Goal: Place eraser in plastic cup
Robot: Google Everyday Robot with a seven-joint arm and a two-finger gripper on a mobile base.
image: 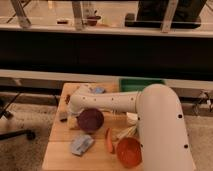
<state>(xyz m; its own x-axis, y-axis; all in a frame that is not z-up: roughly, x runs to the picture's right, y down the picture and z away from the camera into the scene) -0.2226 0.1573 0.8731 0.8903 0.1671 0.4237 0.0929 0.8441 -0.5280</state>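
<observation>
My gripper (64,111) is at the left edge of the wooden table (60,150), at the end of the white arm (107,101) that reaches across from the right. A small grey thing (63,117), possibly the eraser, sits right under the gripper; I cannot tell whether it is held. An orange bowl lies at the front right of the table, far from the gripper. A dark maroon bowl (91,120) sits just right of the gripper.
A blue-grey cloth-like object (81,144) lies at the front left. A small orange item (108,140) lies beside the orange bowl. A green tray (140,84) is at the back right, with a bluish item (98,90) at the back. A dark counter runs behind.
</observation>
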